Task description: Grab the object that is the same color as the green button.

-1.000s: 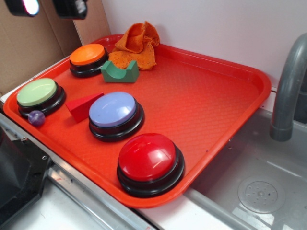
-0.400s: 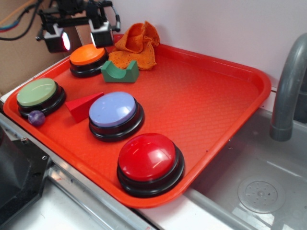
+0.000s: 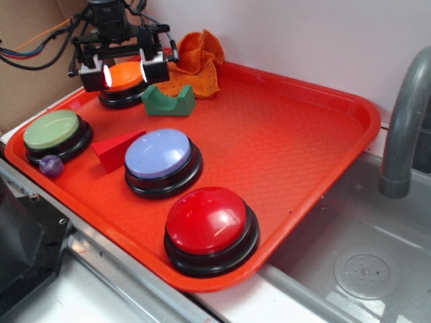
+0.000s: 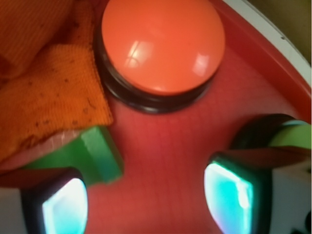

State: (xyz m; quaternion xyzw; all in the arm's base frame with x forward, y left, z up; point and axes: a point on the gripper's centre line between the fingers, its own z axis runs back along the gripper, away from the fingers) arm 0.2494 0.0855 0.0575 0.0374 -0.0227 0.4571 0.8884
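The dark green arch-shaped block [image 3: 168, 101] lies on the red tray [image 3: 289, 134] at the back, its notch facing up, next to the orange button [image 3: 123, 79]. The pale green button [image 3: 52, 129] sits at the tray's left edge. My gripper [image 3: 124, 68] is open and empty, hovering over the orange button, just left of the block. In the wrist view the gripper [image 4: 146, 200] frames bare tray; the block [image 4: 97, 156] lies by the left finger, and the orange button [image 4: 163, 44] is ahead. A sliver of the green button [image 4: 292, 134] shows behind the right finger.
An orange cloth [image 3: 192, 60] is bunched behind the block. A red wedge [image 3: 118, 148], a purple ball [image 3: 50, 165], a lavender button [image 3: 161, 158] and a red button [image 3: 210, 225] are on the tray. A grey faucet [image 3: 404, 121] and sink [image 3: 363, 269] are to the right.
My gripper has come down and to the right from the upper left corner, now over the orange button. Nothing on the tray has moved.
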